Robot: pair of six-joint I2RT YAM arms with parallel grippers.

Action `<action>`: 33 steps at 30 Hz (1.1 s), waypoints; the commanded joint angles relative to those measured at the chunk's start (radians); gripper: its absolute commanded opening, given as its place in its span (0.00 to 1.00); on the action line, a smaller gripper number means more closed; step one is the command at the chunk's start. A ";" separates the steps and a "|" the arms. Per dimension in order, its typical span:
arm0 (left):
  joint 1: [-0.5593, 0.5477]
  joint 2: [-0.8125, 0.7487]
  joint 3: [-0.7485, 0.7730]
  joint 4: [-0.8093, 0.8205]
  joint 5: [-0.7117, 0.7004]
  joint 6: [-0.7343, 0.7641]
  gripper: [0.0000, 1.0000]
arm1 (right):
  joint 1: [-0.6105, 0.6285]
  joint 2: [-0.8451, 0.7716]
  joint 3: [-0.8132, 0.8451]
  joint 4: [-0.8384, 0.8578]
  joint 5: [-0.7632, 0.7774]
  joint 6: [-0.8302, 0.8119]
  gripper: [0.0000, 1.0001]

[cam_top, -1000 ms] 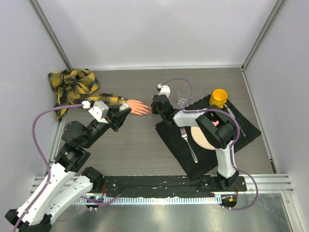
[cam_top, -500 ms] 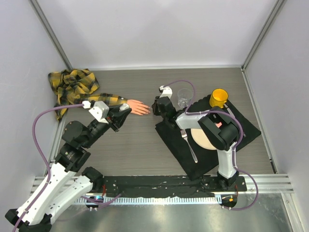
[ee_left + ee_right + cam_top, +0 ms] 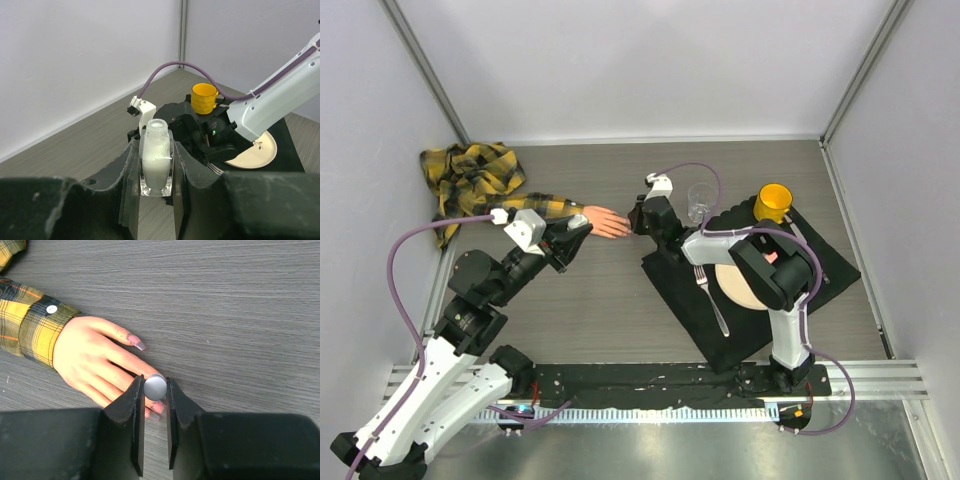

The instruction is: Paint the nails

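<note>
The peach-pink fake hand [image 3: 95, 360] lies flat on the table, sticking out of a yellow-black plaid sleeve [image 3: 27, 322]; it also shows in the top view [image 3: 608, 222]. Its thumb nail [image 3: 136, 343] and a fingertip nail [image 3: 157, 407] show. My right gripper [image 3: 155, 388] is shut on a round grey brush cap [image 3: 155, 387], held directly over the fingertips. My left gripper [image 3: 156, 165] is shut on an open clear bottle of whitish polish [image 3: 156, 160], held upright beside the hand's wrist [image 3: 570, 232].
A plaid shirt [image 3: 470, 175] is bunched at the back left. A black mat [image 3: 760, 290] at the right carries a fork [image 3: 710, 297], a cream plate [image 3: 255, 150] and a yellow mug [image 3: 773, 202]. A clear glass [image 3: 700, 201] stands behind my right gripper.
My right gripper has shifted slightly left toward the hand's fingertips. My left arm has not moved.
</note>
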 commanded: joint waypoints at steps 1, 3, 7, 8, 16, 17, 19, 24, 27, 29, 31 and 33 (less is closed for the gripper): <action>0.004 -0.003 0.029 0.029 0.012 -0.009 0.00 | 0.005 0.014 0.046 0.026 0.000 0.017 0.00; 0.004 -0.003 0.029 0.029 0.011 -0.009 0.00 | 0.005 0.026 0.058 0.012 -0.001 0.020 0.00; 0.004 -0.003 0.029 0.029 0.012 -0.009 0.00 | 0.005 0.029 0.064 0.000 0.003 0.024 0.00; 0.004 -0.003 0.029 0.029 0.011 -0.009 0.00 | 0.005 0.028 0.061 -0.003 0.009 0.023 0.01; 0.004 -0.004 0.029 0.027 0.012 -0.009 0.00 | 0.005 0.026 0.059 -0.026 0.031 0.026 0.00; 0.004 -0.006 0.029 0.027 0.012 -0.009 0.00 | 0.005 0.026 0.058 -0.026 0.034 0.027 0.00; 0.004 -0.003 0.029 0.029 0.012 -0.009 0.00 | 0.005 0.028 0.056 -0.028 0.034 0.029 0.00; 0.004 -0.001 0.029 0.029 0.015 -0.011 0.00 | 0.005 0.035 0.067 -0.036 0.036 0.029 0.01; 0.004 -0.003 0.029 0.029 0.014 -0.011 0.00 | 0.005 0.037 0.067 -0.037 0.040 0.029 0.00; 0.002 -0.003 0.029 0.029 0.017 -0.011 0.00 | 0.005 0.040 0.072 -0.043 0.043 0.029 0.00; 0.004 -0.001 0.029 0.030 0.017 -0.011 0.00 | 0.005 0.044 0.079 -0.049 0.045 0.029 0.01; 0.004 -0.001 0.027 0.030 0.017 -0.011 0.00 | 0.005 0.048 0.082 -0.054 0.045 0.031 0.00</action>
